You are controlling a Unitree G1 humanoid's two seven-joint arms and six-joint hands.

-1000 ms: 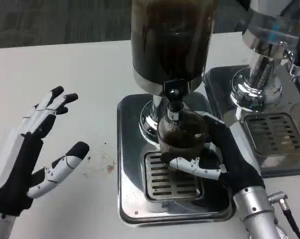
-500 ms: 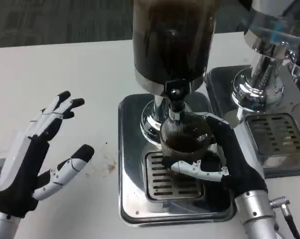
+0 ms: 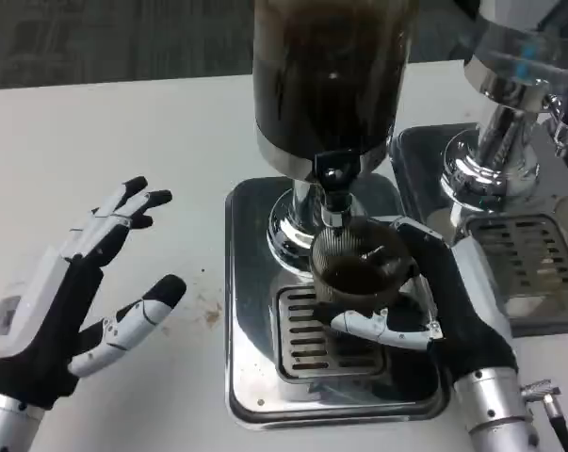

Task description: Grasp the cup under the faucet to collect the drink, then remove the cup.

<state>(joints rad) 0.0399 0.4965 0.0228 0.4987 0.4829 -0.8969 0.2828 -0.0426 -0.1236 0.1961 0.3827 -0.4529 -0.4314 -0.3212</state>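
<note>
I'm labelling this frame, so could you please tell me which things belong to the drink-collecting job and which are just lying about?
Job:
- cup, gripped by the right hand
- faucet
- dark drink tank
- drip tray

Lying about:
- second dispenser on the right
- left hand, open over the table

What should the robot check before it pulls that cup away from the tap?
1. Right hand grips the cup: ok.
2. Cup holds dark drink: ok.
3. Faucet has stopped flowing: cannot tell.
4. Cup upright: ok, it looks level.
5. Left hand out of the way, open over the table: ok.
6. Way off the drip tray towards the robot is free: ok.
</note>
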